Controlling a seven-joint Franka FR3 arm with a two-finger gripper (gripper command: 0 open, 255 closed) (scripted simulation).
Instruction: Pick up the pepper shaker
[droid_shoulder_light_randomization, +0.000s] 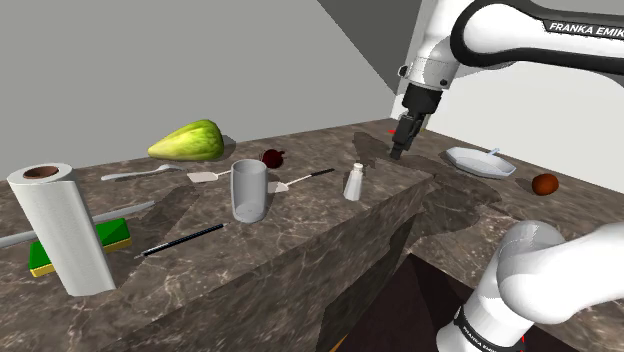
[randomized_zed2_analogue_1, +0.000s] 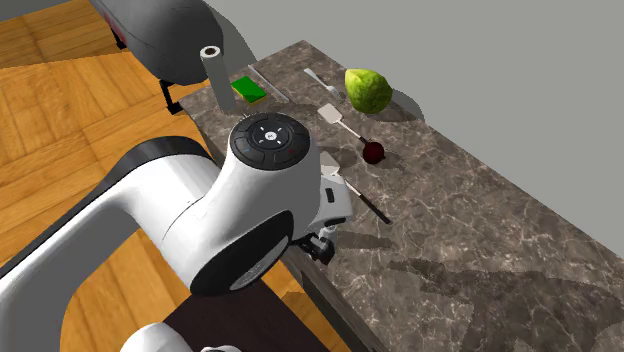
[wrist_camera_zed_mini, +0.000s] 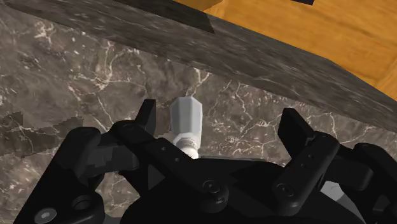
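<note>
- Hand (droid_shoulder_light_randomization: 399, 150) hangs above the worktop (droid_shoulder_light_randomization: 300, 250) with its fingers spread wide and nothing gripped. I judge it sits high so that it can line up before dropping.
- Pepper shaker (droid_shoulder_light_randomization: 354, 182), drawn pale grey-white, stands upright near the worktop's edge on the stand's side, close to a corner where the surface steps away.
- Seen from the wrist view, the shaker (wrist_camera_zed_mini: 188, 124) lies between the two fingers, nearer one finger (wrist_camera_zed_mini: 146, 118) than the other and apart from both.
- That off-centre position suggests the hand needs a small sideways shift before descending. Otherwise one finger could land on the cap and tip the shaker.
- Grey cup (droid_shoulder_light_randomization: 249, 190) stands farther along the same edge, and a spatula (droid_shoulder_light_randomization: 300, 181) lies between the cup and the shaker. Both look far enough off to leave room for the fingers.
- Standing so close to the edge, the shaker could be nudged over towards the wooden floor (wrist_camera_zed_mini: 331, 32). Closing across its narrow body below the cap looks the safest grip.
</note>
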